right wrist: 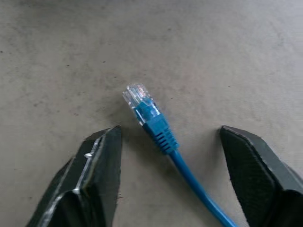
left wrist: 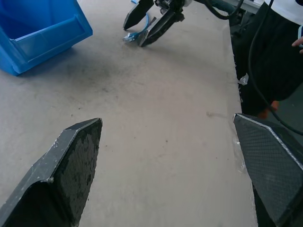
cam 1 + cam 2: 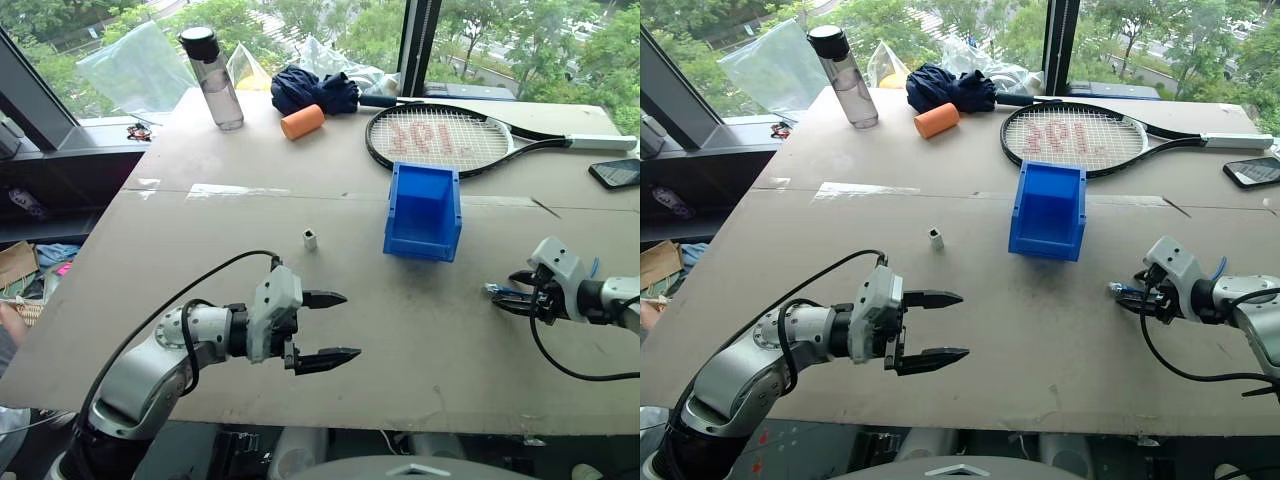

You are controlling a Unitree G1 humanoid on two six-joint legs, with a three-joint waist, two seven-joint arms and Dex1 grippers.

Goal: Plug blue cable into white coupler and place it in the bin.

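Here the right hand (image 1: 165,175) straddles the blue cable's (image 1: 163,137) plug on the bench (image 3: 420,330), fingers apart; a skewed close could flick it away. Left hand (image 3: 325,328) gapes wide, near the white coupler (image 3: 310,239).

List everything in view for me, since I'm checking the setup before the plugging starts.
blue cable: one, blue, on the table between the right hand's fingers
white coupler: one, white, mid-table
bin: one, blue, right of coupler
racket: one, black, behind bin
bottle: one, clear, far left
roll: one, orange, by bottle
cloth: one, navy, far edge
phone: one, black, far right
left hand: open, empty
right hand: open around the plug
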